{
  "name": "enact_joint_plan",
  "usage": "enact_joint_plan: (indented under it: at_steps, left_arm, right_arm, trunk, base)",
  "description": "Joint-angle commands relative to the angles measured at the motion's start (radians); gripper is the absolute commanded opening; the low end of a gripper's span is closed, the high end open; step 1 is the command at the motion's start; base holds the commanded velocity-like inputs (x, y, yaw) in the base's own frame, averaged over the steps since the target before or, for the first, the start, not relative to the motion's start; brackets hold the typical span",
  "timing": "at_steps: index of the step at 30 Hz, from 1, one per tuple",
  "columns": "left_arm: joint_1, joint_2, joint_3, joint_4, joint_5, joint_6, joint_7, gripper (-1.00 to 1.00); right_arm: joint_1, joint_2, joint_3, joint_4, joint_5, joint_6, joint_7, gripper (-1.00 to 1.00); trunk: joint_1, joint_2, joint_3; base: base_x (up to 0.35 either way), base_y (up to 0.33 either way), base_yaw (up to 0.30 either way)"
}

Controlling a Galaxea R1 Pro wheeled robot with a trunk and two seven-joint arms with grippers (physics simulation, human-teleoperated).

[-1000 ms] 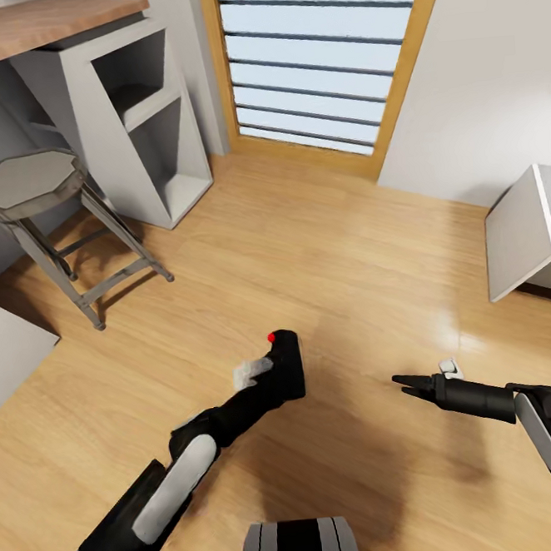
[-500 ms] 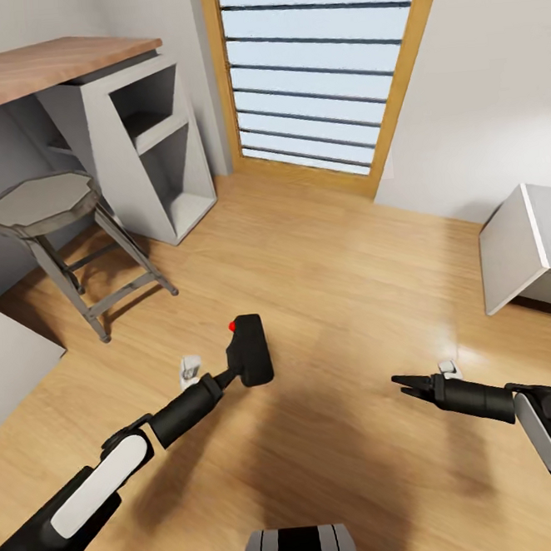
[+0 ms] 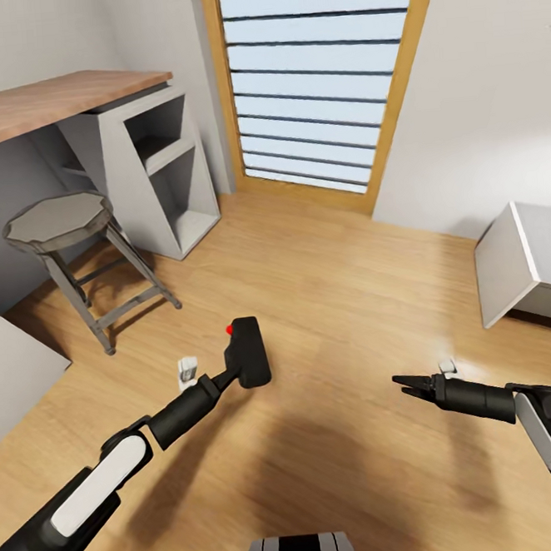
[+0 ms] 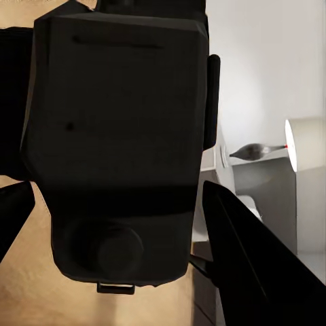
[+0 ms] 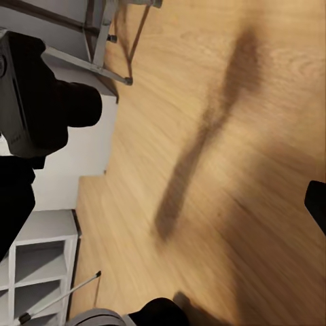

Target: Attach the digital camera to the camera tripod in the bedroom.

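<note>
Black digital camera [image 3: 250, 351] sits clamped between the left jaws [image 3: 234, 369], red dot up, carried over the wood floor [image 3: 335, 287]. Right jaws [image 3: 404, 384] hang parted, empty. Since a second ago the left arm has swung outward and the view has tilted up. Beyond: stool [image 3: 58, 223], tabletop [image 3: 43, 104], slatted door [image 3: 327, 95]. Tripod leg in the right wrist view; likely in transit.

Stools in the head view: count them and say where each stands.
1. The stool stands on the wood floor at the left, beside the desk and its grey shelf unit. Others may be outside the frame.
</note>
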State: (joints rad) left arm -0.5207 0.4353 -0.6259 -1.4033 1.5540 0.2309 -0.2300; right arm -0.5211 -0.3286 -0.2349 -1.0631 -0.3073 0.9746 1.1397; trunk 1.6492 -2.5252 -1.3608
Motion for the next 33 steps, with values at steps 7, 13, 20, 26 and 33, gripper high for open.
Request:
enact_joint_plan:
  at_steps: [7,13,20,26,33]
  left_arm:
    - [-0.001,-0.034,0.001,0.023,0.001,0.003,0.002,-1.00]
    - [-0.001,-0.036,0.003,0.033,0.006,0.002,0.003,-1.00]
    - [-0.001,-0.035,0.006,0.047,0.009,0.002,0.000,-1.00]
    - [-0.001,-0.035,0.006,0.066,0.010,0.003,-0.007,-1.00]
    - [-0.001,-0.035,0.006,0.072,0.010,0.002,-0.009,-1.00]
  right_arm:
    - [0.000,0.004,0.001,0.000,0.002,0.001,-0.003,1.00]
    - [0.000,0.005,-0.001,0.000,0.002,0.001,-0.003,1.00]
    - [0.000,0.008,-0.001,-0.001,0.002,0.001,-0.005,1.00]
    - [0.000,0.008,0.006,0.002,0.002,0.001,-0.016,1.00]
    - [0.000,0.012,0.010,0.001,0.003,0.001,-0.047,1.00]
  trunk:
    - [-0.003,0.001,0.027]
    - [-0.006,0.003,0.050]
    - [-0.009,0.004,0.077]
    - [-0.012,0.006,0.100]
    - [-0.015,0.007,0.127]
  base:
    - [0.000,0.000,0.000]
    - [0.000,0.000,0.000]
    - [0.000,0.000,0.000]
    - [0.000,0.000,0.000]
    - [0.000,0.000,0.000]
